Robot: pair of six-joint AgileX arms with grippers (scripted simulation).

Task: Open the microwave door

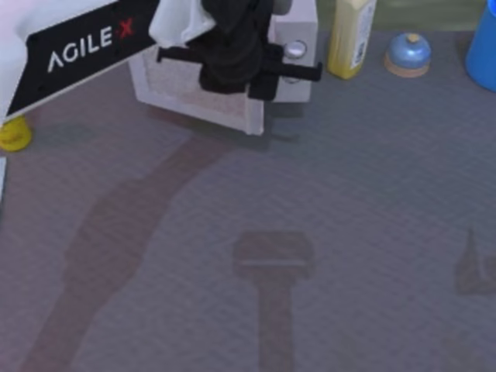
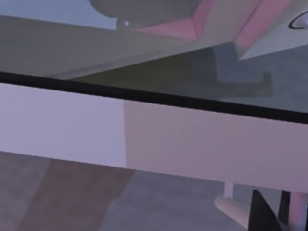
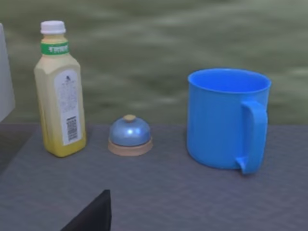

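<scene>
Microwave (image 1: 298, 35) at the far edge of the table, left of centre in the top view, mostly hidden under the left arm. Microwave door (image 1: 203, 99) already swung part way out: its free edge stands forward of the body near the knob (image 1: 294, 50) panel, while the other edge stays close to the box. Left gripper (image 1: 246, 70) sits right over the door's top edge; whether its jaws are spread or pressed on the panel, cannot tell, since the black hardware hides the tips from above and the left wrist view shows the door's pale face and dark upper rim across the frame, with only part of the dark fingertips below. Right arm parked off the table's right side; only a dark corner of it shows in its own wrist view, jaws not visible. Yellow bottle (image 3: 59, 91), small bell (image 3: 130, 135) and blue mug (image 3: 226, 118) stand in a row to the right of the microwave, untouched. Judged step: mid-swing, door ajar but not wide. Next move likely calls for drawing the free edge further out along its arc about the hinge, keeping clear of the bottle close by.
</scene>
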